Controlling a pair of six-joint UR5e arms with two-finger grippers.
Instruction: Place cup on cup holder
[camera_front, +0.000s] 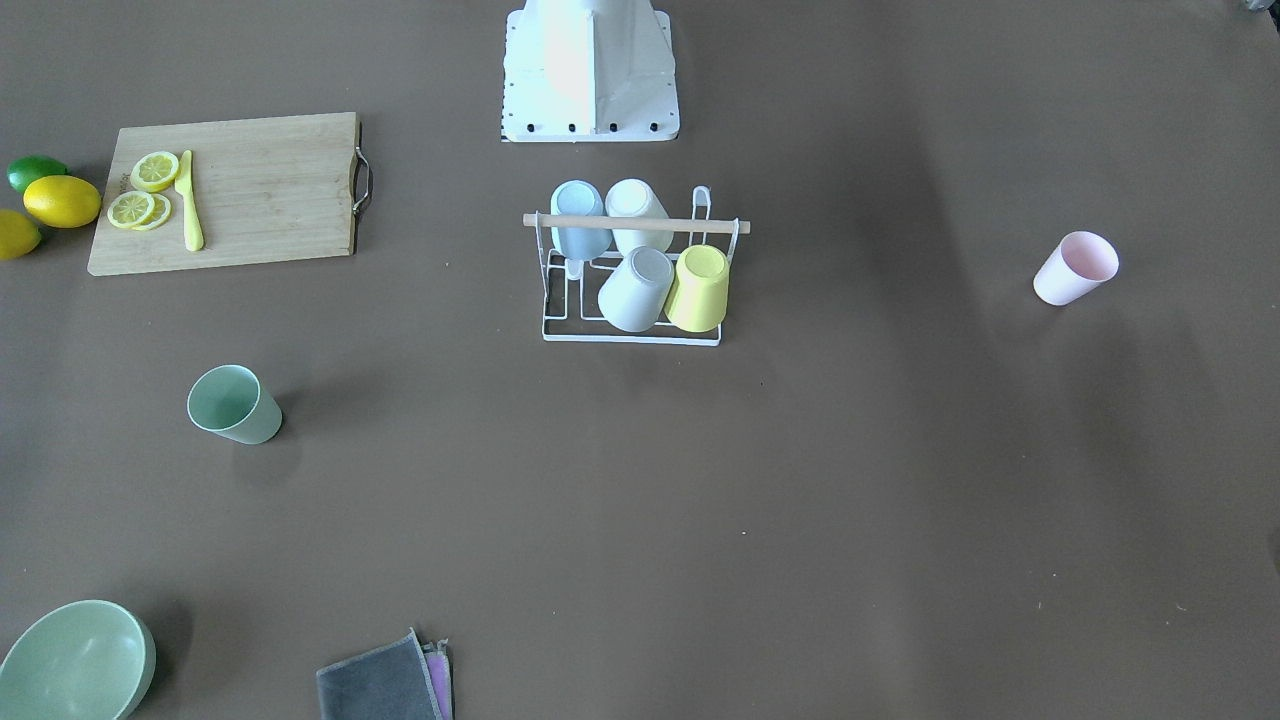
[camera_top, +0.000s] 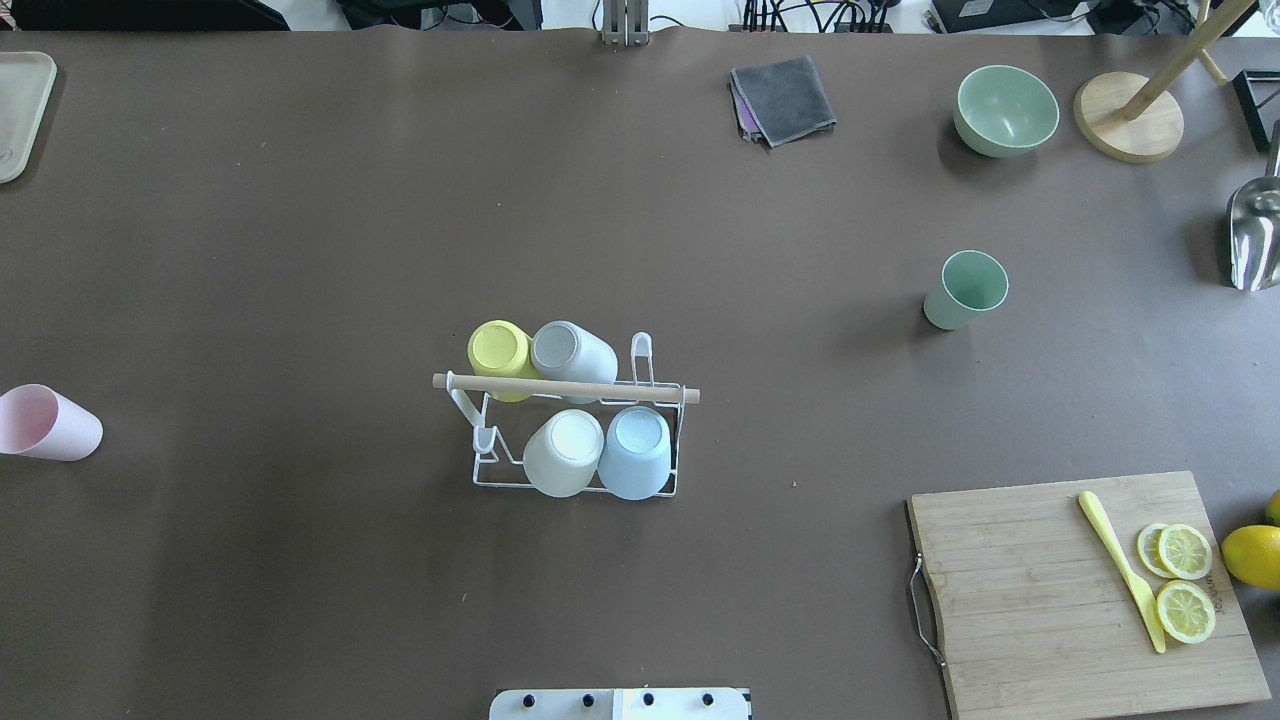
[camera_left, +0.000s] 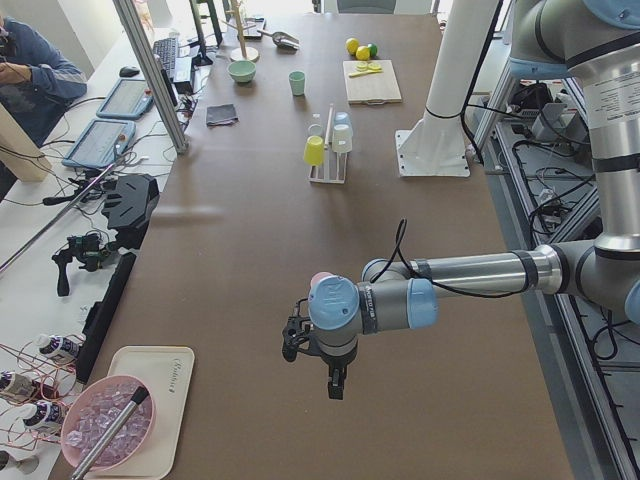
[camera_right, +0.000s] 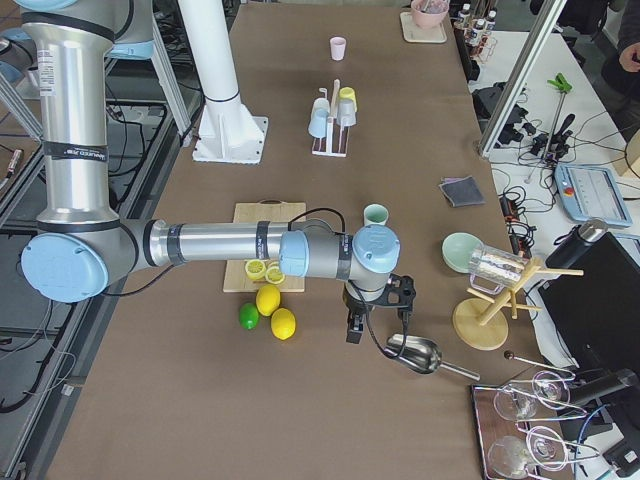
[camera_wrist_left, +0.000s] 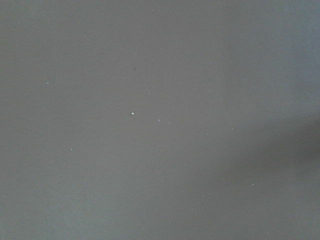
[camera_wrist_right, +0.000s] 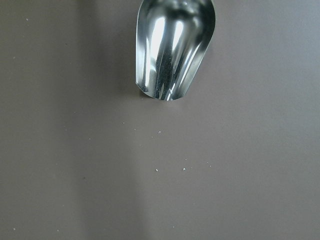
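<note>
The cup holder (camera_front: 690, 226) is a white wire rack with a wooden rod across its top (camera_top: 570, 388). It stands mid-table and holds several upturned cups. A pink cup (camera_front: 1075, 267) stands upright near the table's left end (camera_top: 45, 423). A green cup (camera_front: 233, 404) stands upright on the right (camera_top: 965, 289). My left gripper (camera_left: 335, 382) hangs over the table just beyond the pink cup (camera_left: 320, 280), which its wrist partly hides. My right gripper (camera_right: 357, 328) hangs by a metal scoop (camera_wrist_right: 172, 47). I cannot tell whether either gripper is open or shut.
A cutting board (camera_top: 1080, 590) carries lemon slices and a yellow knife. Lemons and a lime (camera_front: 45, 195) lie beside it. A green bowl (camera_top: 1005, 110), a grey cloth (camera_top: 785, 97), a wooden stand (camera_top: 1130, 125) and the scoop (camera_top: 1255, 235) sit at the far right.
</note>
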